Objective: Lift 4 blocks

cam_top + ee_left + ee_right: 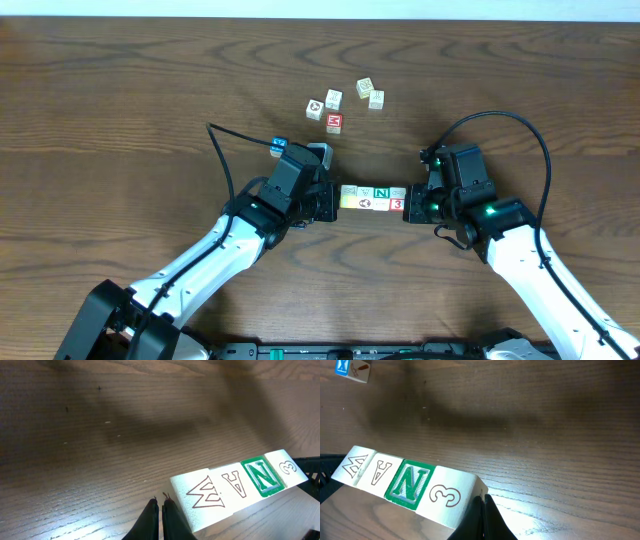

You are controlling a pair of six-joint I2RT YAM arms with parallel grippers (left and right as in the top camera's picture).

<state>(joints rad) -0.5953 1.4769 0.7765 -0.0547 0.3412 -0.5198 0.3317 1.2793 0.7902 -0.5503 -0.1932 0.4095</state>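
**Four blocks pinched end to end between two clenched claws**

The row of four small pale wooden blocks [372, 197], lettered W, A, green N and red 3, lies between the two arms. Its long axis runs straight from one claw to the other, so neither arm is nearer.

The left gripper [161, 506] is clenched on nothing, its closed tips butting the W end. The right gripper [482, 502] is likewise clenched on nothing and presses the 3 end. The hold is squeeze alone, so both claws would have to rise level and together.

Going by the shadows lying apart from it, the row seems clear of the brown wooden table [120, 90].

Farther off sit a blue wooden cube [279, 144], then a red wooden cube [334, 122] among loose pale cubes [366, 87]. No container shows.
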